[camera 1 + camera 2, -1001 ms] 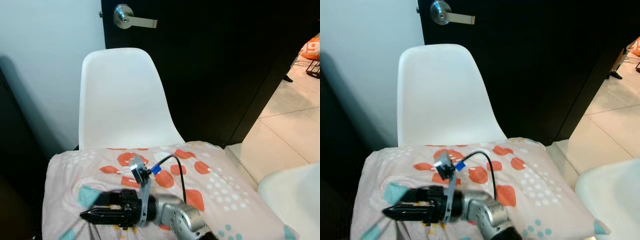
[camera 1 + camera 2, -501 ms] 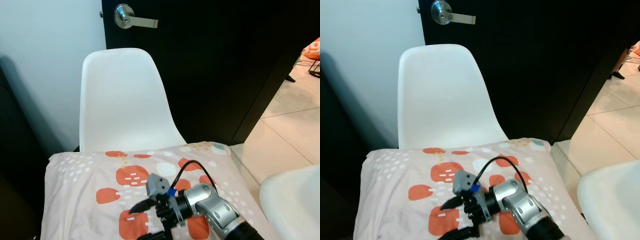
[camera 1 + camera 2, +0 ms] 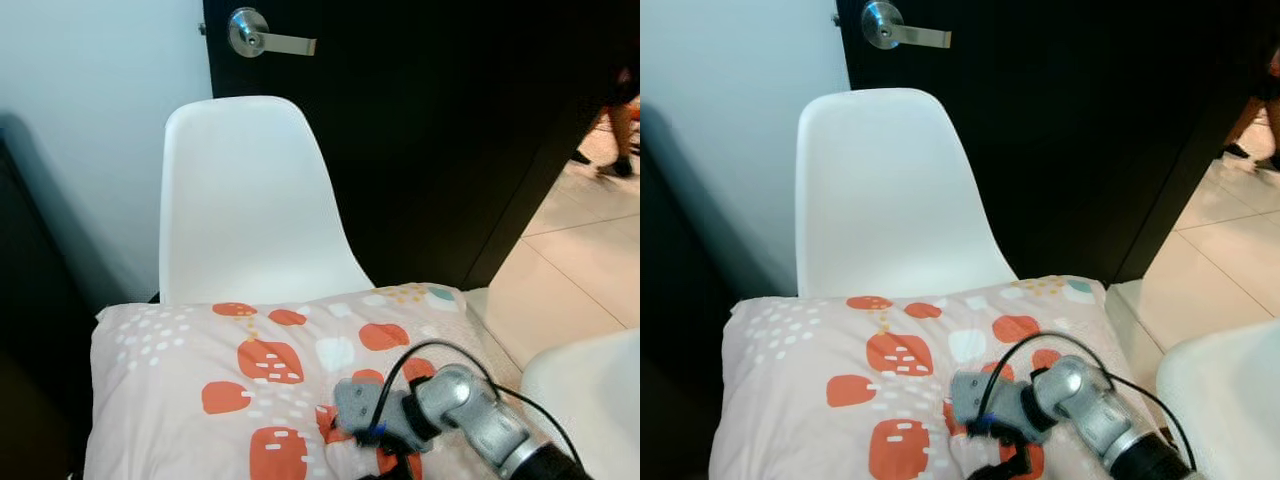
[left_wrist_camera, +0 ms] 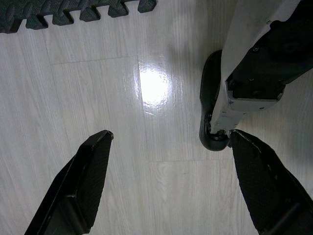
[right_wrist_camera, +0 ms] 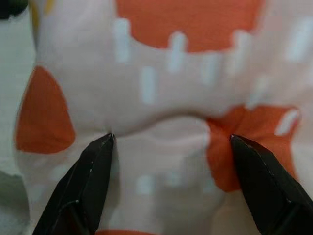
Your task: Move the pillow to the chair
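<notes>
The pillow (image 3: 230, 380), soft pale pink fabric printed with orange blobs and white dashes, is spread across the near part of the scene, its far edge lying just in front of the backrest of the chair (image 3: 245, 190). The chair is a smooth white moulded shell with a rounded top, set against a black door with a metal lever handle (image 3: 262, 36). A pale wall is seen to the left, and open tiled floor (image 3: 580, 260) to the right. The right gripper (image 5: 168, 183) is pressed down into the near right part of the pillow, its fingers (image 5: 88, 181) spread wide with puckered fabric bulging between them. The left gripper (image 4: 166, 181) is hung idle over glossy wood-look flooring, fingers apart, nothing between them.
</notes>
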Controlling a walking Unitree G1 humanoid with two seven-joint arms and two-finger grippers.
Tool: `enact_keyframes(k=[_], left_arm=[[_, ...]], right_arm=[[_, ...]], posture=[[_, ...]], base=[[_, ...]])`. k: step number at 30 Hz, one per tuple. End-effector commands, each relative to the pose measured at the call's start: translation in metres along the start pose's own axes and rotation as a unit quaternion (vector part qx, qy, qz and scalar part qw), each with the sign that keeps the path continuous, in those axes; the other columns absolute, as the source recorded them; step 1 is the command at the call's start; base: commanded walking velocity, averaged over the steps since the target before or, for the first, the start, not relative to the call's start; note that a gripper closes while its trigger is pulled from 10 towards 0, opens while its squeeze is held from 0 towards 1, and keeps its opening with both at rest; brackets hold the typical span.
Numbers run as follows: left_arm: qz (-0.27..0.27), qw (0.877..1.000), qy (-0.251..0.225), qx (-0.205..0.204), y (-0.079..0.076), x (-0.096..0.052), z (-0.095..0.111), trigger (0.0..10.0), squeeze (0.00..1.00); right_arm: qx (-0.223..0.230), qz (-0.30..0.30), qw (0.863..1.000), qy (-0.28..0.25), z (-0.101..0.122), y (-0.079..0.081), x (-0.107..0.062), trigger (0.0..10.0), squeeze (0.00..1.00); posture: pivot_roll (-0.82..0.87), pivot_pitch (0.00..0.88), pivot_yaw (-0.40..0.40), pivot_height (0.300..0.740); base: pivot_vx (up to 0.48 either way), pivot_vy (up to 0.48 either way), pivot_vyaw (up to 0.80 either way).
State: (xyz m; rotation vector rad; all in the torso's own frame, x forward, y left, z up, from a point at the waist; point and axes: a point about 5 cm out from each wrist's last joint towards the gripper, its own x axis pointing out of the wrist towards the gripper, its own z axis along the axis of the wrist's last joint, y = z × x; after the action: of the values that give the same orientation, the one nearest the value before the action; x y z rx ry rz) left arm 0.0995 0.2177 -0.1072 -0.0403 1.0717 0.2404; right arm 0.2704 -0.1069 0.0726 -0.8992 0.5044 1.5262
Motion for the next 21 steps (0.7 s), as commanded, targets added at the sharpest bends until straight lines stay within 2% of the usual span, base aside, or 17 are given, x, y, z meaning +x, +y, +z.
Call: enact_keyframes(k=[1, 2, 3, 5, 6, 8, 11, 15, 18, 19, 21], left_arm=[[-0.036, 0.999, 0.018, 0.016, -0.018, -0.002, -0.010, 10.0, 0.00], [-0.036, 0.999, 0.018, 0.016, -0.018, -0.002, -0.010, 10.0, 0.00], [-0.035, 0.999, 0.018, 0.015, -0.017, -0.002, -0.010, 10.0, 0.00], [-0.035, 0.999, 0.018, 0.015, -0.017, -0.002, -0.010, 10.0, 0.00], [-0.035, 0.999, 0.018, 0.015, -0.017, -0.002, -0.010, 10.0, 0.00], [-0.034, 0.999, 0.019, 0.015, -0.016, -0.002, -0.011, 10.0, 0.00], [-0.033, 0.999, 0.019, 0.014, -0.016, -0.002, -0.011, 10.0, 0.00], [-0.032, 0.999, 0.019, 0.013, -0.015, -0.002, -0.011, 10.0, 0.00], [-0.032, 0.999, 0.019, 0.013, -0.015, -0.002, -0.011, 10.0, 0.00], [-0.031, 0.999, 0.019, 0.013, -0.015, -0.002, -0.011, 10.0, 0.00], [-0.032, 0.999, 0.018, 0.013, -0.015, -0.002, -0.011, 10.0, 0.00]], right_arm=[[-0.008, -0.013, 0.999, 0.040, -0.010, 0.010, 0.024, 10.0, 0.00], [-0.008, -0.013, 0.999, 0.040, -0.010, 0.010, 0.024, 10.0, 0.00], [-0.020, -0.078, 0.996, 0.047, -0.003, 0.006, 0.047, 10.0, 0.00], [-0.020, -0.078, 0.996, 0.047, -0.003, 0.006, 0.047, 10.0, 0.00], [-0.021, -0.106, 0.993, 0.047, 0.001, 0.003, 0.054, 0.0, 0.00], [-0.030, -0.135, 0.989, 0.049, 0.009, 0.003, 0.065, 0.0, 0.00], [-0.028, -0.168, 0.984, 0.053, 0.015, -0.002, 0.072, 0.0, 0.00], [-0.028, -0.213, 0.975, 0.056, 0.018, -0.010, 0.076, 0.0, 0.00], [-0.030, -0.222, 0.973, 0.056, 0.019, -0.012, 0.077, 0.0, 0.00], [-0.035, -0.256, 0.965, 0.047, 0.024, -0.020, 0.079, 0.0, 0.00], [-0.032, -0.275, 0.960, 0.038, 0.028, -0.024, 0.078, 0.0, 0.00]], posture=[[0.11, 0.131, -0.102, 0.536], [0.11, 0.131, -0.102, 0.536], [0.11, 0.132, -0.104, 0.536], [0.11, 0.132, -0.104, 0.536], [0.12, 0.132, -0.105, 0.536], [0.12, 0.131, -0.108, 0.536], [0.13, 0.129, -0.110, 0.536], [0.13, 0.124, -0.112, 0.536], [0.13, 0.122, -0.113, 0.536], [0.13, 0.120, -0.114, 0.536], [0.13, 0.120, -0.115, 0.536]], base=[[0.000, 0.000, 0.00], [0.000, 0.000, 0.00], [0.000, 0.000, 0.00], [0.000, 0.000, 0.00], [0.000, 0.000, 0.00], [0.000, 0.000, 0.00], [0.000, 0.000, 0.00], [0.000, 0.000, 0.00], [0.000, 0.000, 0.00], [0.000, 0.000, 0.00], [0.000, 0.000, 0.00]])
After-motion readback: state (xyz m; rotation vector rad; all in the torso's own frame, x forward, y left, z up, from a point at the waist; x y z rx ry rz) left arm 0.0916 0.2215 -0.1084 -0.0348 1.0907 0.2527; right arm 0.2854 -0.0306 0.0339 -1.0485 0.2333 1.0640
